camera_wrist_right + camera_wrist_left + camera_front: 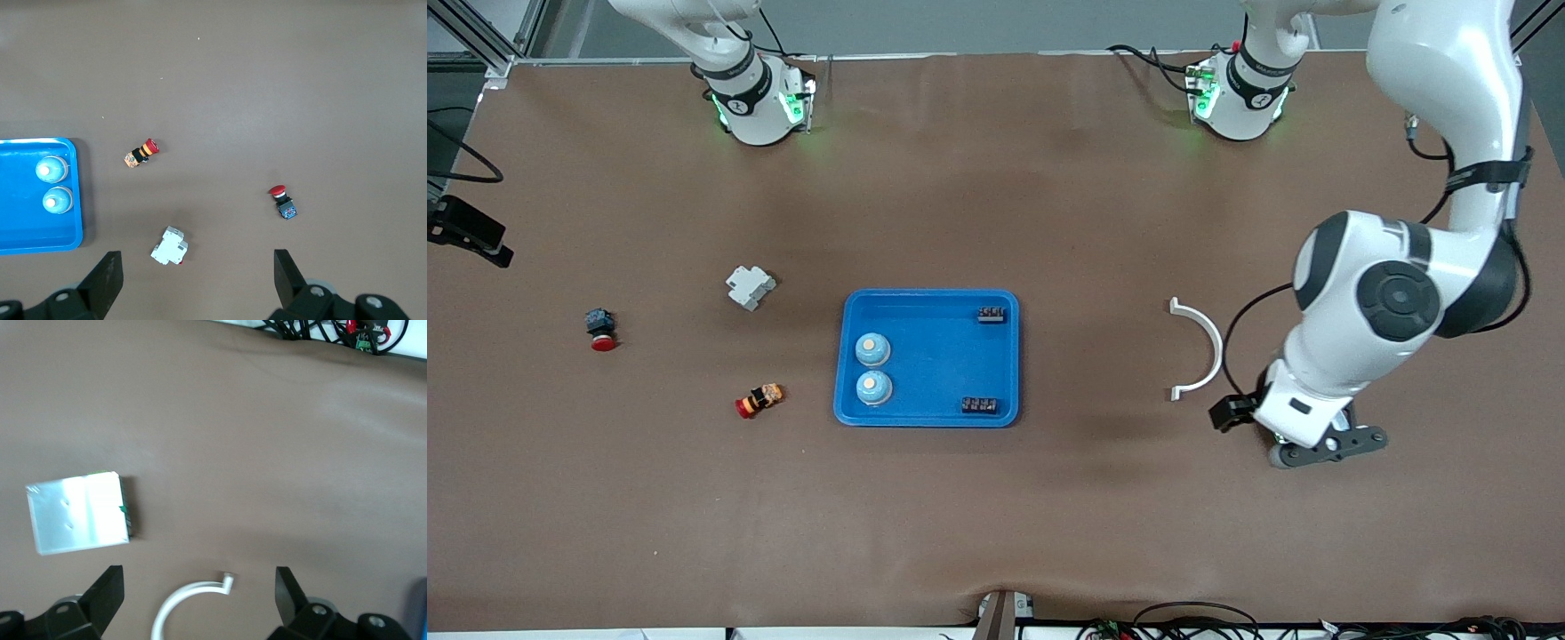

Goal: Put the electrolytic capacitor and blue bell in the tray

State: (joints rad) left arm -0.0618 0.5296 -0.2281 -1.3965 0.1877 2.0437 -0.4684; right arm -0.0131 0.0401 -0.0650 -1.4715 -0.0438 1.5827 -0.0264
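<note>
Left wrist view puts the left hand (pixel 199 577) well above the desk (pixel 1049 516) at the left arm's end, with its fingers spread wide and nothing between them. Under it lie a flat silver metal plate (pixel 77 517) and a white curved plastic clip (pixel 1196 348). The plate seems to belong to the task but the clip does not, so a closing grasp on the clip would likely pick up the wrong thing.

Farther in, a small red-and-orange push button (pixel 760 400) lies just beside the large bright-blue plastic tray (pixel 943 364). Two round pale-blue bells (pixel 873 368) already stand side by side in the tray, with two small black ridged blocks (pixel 979 406) near its other rim. We cannot pick out an electrolytic capacitor with certainty. We judge that one of the blocks or buttons could be mistaken for it, and that a careless drop could topple the bells.

Farther still are a red mushroom button on a dark body (pixel 601 329) and a grey-white plastic breaker (pixel 750 287). The right hand (pixel 197 267) waits high over these, open and empty.
</note>
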